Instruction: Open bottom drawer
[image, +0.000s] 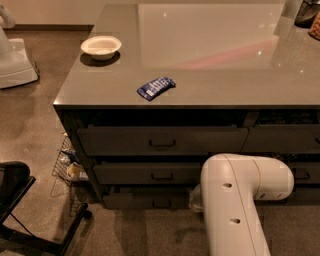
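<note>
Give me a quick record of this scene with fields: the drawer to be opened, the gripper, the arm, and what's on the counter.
bottom drawer: lowest of the left stack, thin front, small dark handle at centre, not visibly pulled out
gripper: hidden behind the arm, low by the drawer fronts
arm: white, bent, covering the right end of the lower drawers
counter: grey, glossy
bowl: white, on the counter near its left edge
packet: blue, on the counter near its front edge
</note>
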